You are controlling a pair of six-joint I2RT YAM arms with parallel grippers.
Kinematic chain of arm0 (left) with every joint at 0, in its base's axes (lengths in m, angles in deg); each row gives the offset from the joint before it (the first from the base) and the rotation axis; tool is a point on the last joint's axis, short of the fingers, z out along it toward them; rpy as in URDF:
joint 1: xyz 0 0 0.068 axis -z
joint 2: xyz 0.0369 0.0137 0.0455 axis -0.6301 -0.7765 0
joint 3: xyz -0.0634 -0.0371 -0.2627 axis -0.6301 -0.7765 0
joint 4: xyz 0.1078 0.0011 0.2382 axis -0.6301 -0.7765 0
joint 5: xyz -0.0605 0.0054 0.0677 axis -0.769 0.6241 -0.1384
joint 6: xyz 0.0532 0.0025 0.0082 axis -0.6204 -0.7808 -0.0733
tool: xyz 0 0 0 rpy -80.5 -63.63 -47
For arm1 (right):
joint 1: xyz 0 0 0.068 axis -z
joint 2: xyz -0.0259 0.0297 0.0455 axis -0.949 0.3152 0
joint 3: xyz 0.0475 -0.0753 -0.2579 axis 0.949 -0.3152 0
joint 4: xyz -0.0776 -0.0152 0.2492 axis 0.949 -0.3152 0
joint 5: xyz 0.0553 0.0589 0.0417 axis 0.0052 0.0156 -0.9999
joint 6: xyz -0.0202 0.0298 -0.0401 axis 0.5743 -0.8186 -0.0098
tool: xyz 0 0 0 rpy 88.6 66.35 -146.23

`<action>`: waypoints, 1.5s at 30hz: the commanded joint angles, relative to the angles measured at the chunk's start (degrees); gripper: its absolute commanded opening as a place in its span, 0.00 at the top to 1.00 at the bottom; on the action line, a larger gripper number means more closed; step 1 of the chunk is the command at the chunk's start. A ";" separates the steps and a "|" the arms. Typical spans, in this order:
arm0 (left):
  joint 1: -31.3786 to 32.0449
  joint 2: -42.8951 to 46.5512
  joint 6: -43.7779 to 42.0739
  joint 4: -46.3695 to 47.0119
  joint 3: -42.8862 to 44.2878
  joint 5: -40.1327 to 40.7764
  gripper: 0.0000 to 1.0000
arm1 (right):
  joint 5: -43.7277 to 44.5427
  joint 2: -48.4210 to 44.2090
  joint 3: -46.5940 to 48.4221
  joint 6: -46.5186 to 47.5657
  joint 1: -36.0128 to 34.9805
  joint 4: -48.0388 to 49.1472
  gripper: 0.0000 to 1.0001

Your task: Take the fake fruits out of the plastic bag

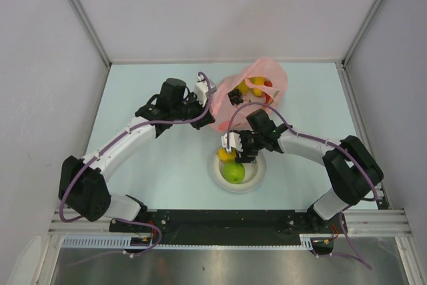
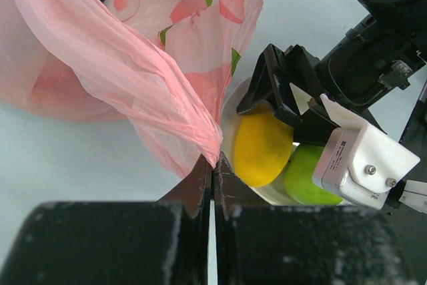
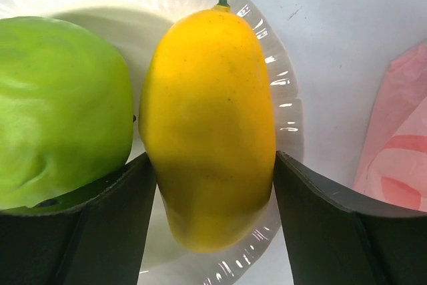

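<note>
Black fingers of the right gripper [image 3: 213,165] closely flank the orange-yellow oblong plastic fruit [image 3: 207,118] on the round white ribbed plate [image 3: 280,98]; I cannot tell whether they press it. A glossy green plastic apple [image 3: 60,111] sits at its six o'clock. The left gripper [image 2: 212,165], jaws together, pinches the crinkly translucent pink plastic bag [image 2: 133,78] at the plate's twelve o'clock, with yellow and red fruits [image 1: 258,87] inside.

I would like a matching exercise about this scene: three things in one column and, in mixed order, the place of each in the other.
1. green apple
2. orange-yellow fruit
3. plastic bag

A. pinched in the shut left end effector
B. on the white plate, outside any end effector
C. between the fingers of the right end effector

Pairs: 1-B, 2-C, 3-A
</note>
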 commanded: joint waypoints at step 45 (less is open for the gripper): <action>0.78 -2.76 0.16 1.95 2.77 -0.43 1.00 | 4.49 -13.70 8.69 -34.24 4.30 22.50 0.04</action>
